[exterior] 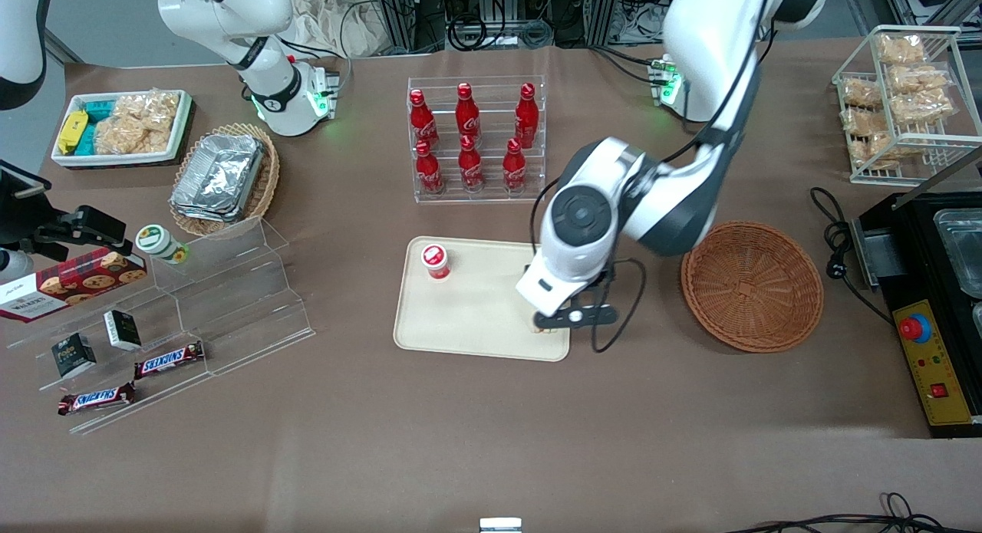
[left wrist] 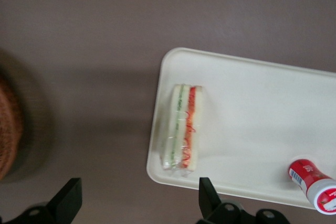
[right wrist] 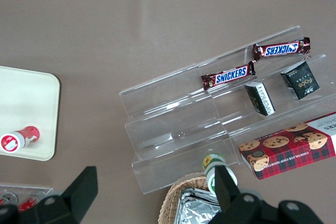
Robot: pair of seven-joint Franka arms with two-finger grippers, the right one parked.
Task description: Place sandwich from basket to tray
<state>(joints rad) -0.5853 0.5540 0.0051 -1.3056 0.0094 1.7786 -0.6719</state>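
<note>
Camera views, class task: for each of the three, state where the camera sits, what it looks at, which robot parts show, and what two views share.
Front view: above the table, looking down; both arms show, the gripper over the tray.
Left wrist view: on the working arm, looking down at the sandwich lying on the tray; its open fingers show.
Right wrist view: on the parked arm, looking at the Snickers bars; its fingers show.
All three share the tray and its red-capped bottle.

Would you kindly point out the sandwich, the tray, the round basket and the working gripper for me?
sandwich [left wrist: 182,128], left wrist view, on its striped filling edge.
tray [exterior: 476,318], front view, on its bare floor.
basket [exterior: 752,286], front view, on its woven bottom.
gripper [left wrist: 139,203], left wrist view, midway between its open fingertips.
</note>
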